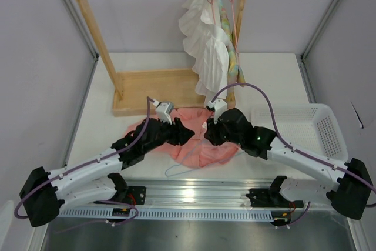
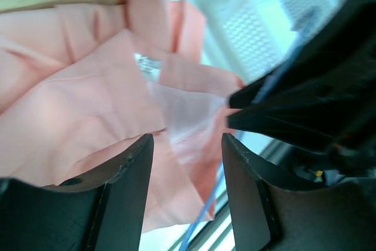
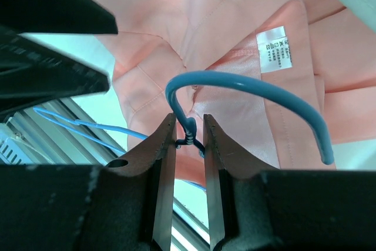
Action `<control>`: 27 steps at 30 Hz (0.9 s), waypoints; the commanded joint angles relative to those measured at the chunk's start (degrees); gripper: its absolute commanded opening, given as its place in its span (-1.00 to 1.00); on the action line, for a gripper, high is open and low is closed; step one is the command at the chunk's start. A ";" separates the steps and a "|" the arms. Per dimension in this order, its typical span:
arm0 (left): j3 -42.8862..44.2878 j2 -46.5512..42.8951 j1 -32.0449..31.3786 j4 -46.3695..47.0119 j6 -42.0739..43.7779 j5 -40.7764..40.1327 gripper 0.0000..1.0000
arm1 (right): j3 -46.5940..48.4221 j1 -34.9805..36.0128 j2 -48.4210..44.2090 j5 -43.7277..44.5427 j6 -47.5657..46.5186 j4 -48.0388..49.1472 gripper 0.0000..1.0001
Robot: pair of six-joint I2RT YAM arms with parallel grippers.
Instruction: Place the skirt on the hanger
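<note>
Two fingers of my right gripper [image 3: 188,124] are clenched on the hanger [image 3: 235,80] at its twisted neck, the hook arching over the skirt [image 3: 235,22]. My left gripper [image 2: 187,142] is spread wide above the same pink cloth, holding nothing. That skirt lies rumpled on the table [image 1: 100,133] between the wooden rack [image 1: 147,89] and the near rail [image 1: 194,189], with a basket [image 1: 320,124] to the right. Its white label [image 3: 275,48] carries print too small to read. Both my arms reach inward, wrists nearly meeting.

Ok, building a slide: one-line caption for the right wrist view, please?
Right gripper, fingers pinching the neck of the light-blue hanger, over the salmon skirt and its white label.
</note>
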 commanded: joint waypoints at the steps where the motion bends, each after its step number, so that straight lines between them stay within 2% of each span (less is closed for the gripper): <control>1: 6.99 2.98 0.32 -11.39 4.67 -5.25 0.11 | 1.40 0.40 -2.22 1.87 -0.88 -0.34 -1.00; 8: 17.37 15.45 -1.09 -18.68 10.47 -7.79 0.15 | 1.14 0.66 -2.57 2.58 -0.79 -0.34 -1.00; 15: 22.57 24.60 -3.46 -21.42 14.69 -8.06 0.18 | 0.70 1.02 -2.92 2.75 -0.97 -0.17 -1.00; 27: 25.04 31.03 -5.75 -22.56 14.96 -11.58 0.17 | 0.35 1.02 -3.27 2.93 -1.14 0.10 -1.00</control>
